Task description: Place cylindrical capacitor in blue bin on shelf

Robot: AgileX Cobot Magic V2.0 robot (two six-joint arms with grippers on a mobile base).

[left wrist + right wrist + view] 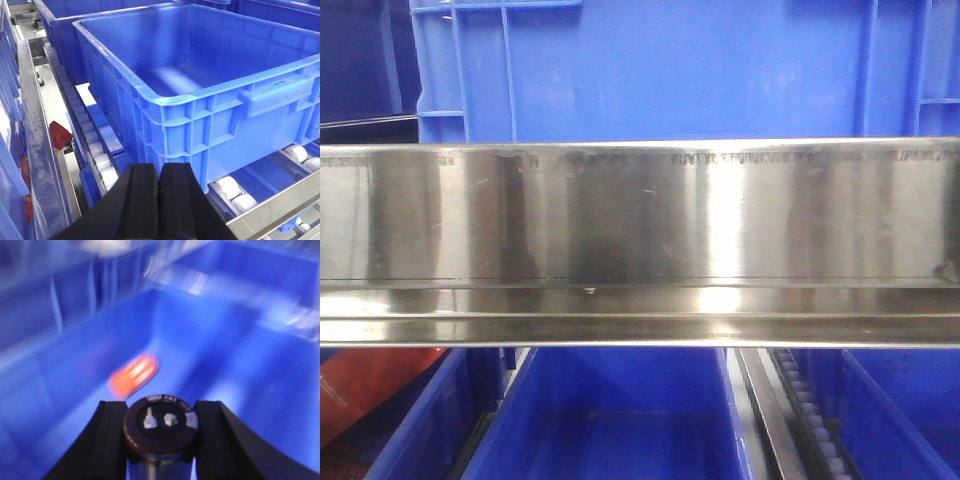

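While left fingers (142,200) press together, capacitor (160,425) clamped between right fingers (112,440), over blue bin (235,370)

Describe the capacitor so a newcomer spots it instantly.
Right wrist view: over the blue bin, find the black fingers at the bottom. The capacitor is the dark round cap clamped between them, with two silver terminals, unlike the blurred orange item beyond.
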